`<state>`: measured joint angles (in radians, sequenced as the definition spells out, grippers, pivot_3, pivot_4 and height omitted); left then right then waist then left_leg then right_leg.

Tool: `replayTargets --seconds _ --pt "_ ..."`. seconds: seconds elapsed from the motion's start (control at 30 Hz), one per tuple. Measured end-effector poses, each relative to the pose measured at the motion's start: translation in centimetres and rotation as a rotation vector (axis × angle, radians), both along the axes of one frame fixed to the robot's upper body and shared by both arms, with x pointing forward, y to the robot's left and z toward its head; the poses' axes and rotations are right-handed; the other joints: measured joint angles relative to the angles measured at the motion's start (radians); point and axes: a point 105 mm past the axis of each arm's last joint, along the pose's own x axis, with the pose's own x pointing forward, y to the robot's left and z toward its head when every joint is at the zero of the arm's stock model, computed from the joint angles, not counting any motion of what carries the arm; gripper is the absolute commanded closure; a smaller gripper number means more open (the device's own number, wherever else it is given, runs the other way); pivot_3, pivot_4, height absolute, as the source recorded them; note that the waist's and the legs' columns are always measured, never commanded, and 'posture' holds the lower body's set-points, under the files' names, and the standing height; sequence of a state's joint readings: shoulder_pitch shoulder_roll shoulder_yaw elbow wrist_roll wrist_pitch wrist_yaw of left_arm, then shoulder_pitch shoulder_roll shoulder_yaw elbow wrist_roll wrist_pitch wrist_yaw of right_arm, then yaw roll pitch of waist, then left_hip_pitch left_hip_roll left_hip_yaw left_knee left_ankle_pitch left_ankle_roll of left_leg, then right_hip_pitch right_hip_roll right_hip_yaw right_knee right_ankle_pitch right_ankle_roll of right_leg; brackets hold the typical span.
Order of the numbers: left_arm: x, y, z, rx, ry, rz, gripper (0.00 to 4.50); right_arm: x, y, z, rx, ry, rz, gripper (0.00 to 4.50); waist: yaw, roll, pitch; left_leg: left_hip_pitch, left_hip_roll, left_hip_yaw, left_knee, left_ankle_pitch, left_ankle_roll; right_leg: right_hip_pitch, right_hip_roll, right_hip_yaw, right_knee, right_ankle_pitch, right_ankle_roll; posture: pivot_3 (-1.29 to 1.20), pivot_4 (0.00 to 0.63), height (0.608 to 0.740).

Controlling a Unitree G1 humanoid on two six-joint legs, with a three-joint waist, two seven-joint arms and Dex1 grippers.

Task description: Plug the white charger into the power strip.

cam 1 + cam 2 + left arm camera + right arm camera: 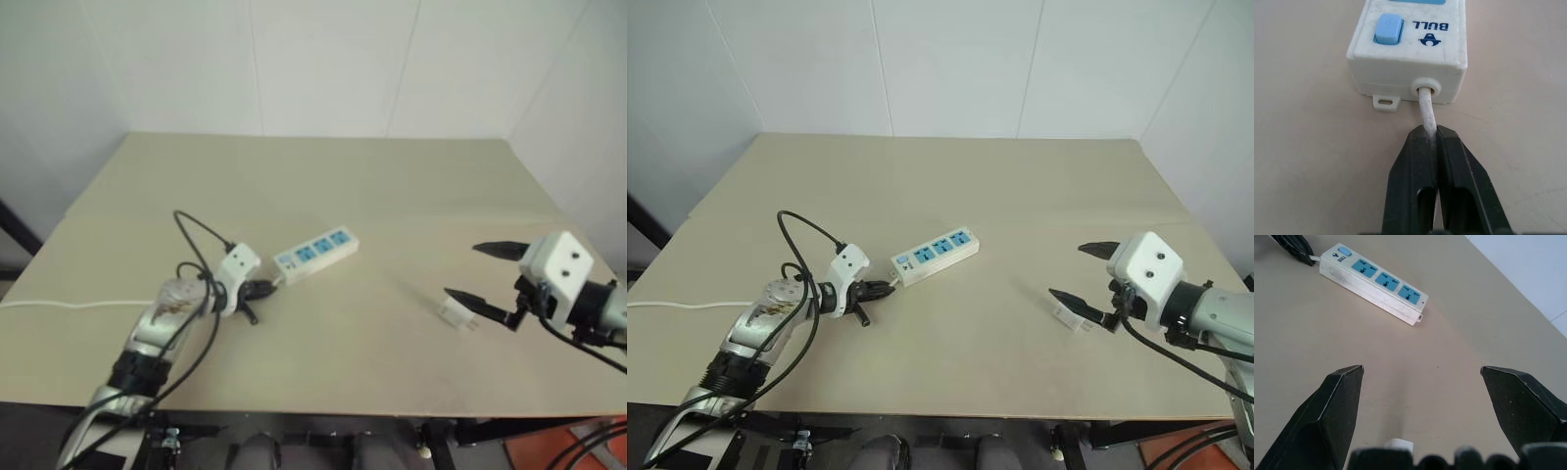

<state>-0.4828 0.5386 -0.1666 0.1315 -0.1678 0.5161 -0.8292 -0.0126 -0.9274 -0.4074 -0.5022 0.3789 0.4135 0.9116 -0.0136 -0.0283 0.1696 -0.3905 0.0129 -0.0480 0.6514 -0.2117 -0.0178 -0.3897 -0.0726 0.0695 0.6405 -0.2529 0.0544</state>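
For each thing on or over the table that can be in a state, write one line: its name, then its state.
left gripper: shut on the cord, just left of the strip.
right gripper: open, holding nothing, over the charger.
white charger: lying loose on the table, unplugged.
power strip: flat on the table, all three sockets empty.
cord: pinched between the left fingers.

Beige table (950,186), power strip (936,255) mid-left with cord (59,305), white charger (1068,315) at right
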Motion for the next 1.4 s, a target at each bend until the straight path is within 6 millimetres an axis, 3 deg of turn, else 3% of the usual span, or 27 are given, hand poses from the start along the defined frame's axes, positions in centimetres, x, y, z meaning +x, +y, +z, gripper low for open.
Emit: replayTargets --seconds 0.23,0.37,0.4,0.63,0.8,0.97,1.23,1.4 --pt "-4.3 0.7 -1.0 0.009 -0.040 -0.307 4.47 -0.1 -0.1 -0.3 0.002 0.011 -0.002 0.00 -0.001 0.000 0.000 0.000 0.000 0.001 -0.002 0.000 0.000 -0.001 -0.001 0.000 -0.001 0.001 -0.002 0.00 0.150 0.740" --pt "-5.8 1.3 -1.2 0.043 -0.054 -0.418 4.47 -0.1 0.0 -0.3 0.002 0.013 -0.001 0.00 -0.001 0.000 0.000 0.000 0.000 0.001 -0.002 0.000 0.000 -0.001 -0.001 0.000 -0.001 0.000 -0.001 0.00 0.150 0.740" --pt "-5.9 1.5 -1.2 0.044 -0.054 -0.429 3.85 -0.1 0.0 -0.3 0.002 0.013 0.000 0.00 -0.001 0.000 0.000 0.000 0.001 0.001 -0.002 0.000 0.000 -0.001 -0.001 0.000 -0.001 0.000 -0.001 0.00 0.150 0.740" --pt "-6.2 3.0 -1.1 -0.028 -0.023 -0.428 1.62 0.0 0.1 -0.4 0.003 0.016 0.005 0.00 -0.003 0.000 0.000 -0.001 0.001 0.001 -0.002 0.000 0.000 -0.001 0.000 0.000 -0.001 -0.001 -0.001 0.00 0.150 0.740" --pt "-5.4 3.0 1.5 -0.185 -0.061 -0.414 0.02 0.0 0.1 -0.3 0.003 0.015 0.005 0.00 0.001 0.000 0.000 -0.001 0.001 0.001 -0.001 0.000 0.000 -0.001 -0.001 -0.001 -0.001 -0.001 0.000 0.00 0.150 0.740" --pt "-4.3 0.4 2.6 -0.284 -0.154 -0.423 0.02 0.1 0.2 -0.2 0.005 0.010 0.010 0.00 0.001 0.000 0.000 -0.002 0.000 0.000 -0.001 0.000 0.000 -0.001 -0.001 -0.001 -0.002 0.000 0.000 0.00 0.150 0.740" --pt "-3.1 -3.0 -0.6 -0.263 -0.152 -0.480 0.02 0.2 0.6 -0.5 0.011 0.018 0.025 0.00 -0.002 -0.001 0.001 -0.001 0.000 0.000 -0.001 0.000 0.000 -0.001 0.000 -0.001 -0.002 0.000 0.000 0.00 0.150 0.740" --pt "-2.5 -3.4 -1.3 -0.255 -0.142 -0.477 0.02 0.2 0.7 -0.4 0.010 0.016 0.026 0.00 -0.001 -0.001 0.001 -0.002 0.000 0.000 -0.001 0.000 0.000 -0.001 -0.001 -0.001 -0.002 0.000 0.000 0.00 0.150 0.740"
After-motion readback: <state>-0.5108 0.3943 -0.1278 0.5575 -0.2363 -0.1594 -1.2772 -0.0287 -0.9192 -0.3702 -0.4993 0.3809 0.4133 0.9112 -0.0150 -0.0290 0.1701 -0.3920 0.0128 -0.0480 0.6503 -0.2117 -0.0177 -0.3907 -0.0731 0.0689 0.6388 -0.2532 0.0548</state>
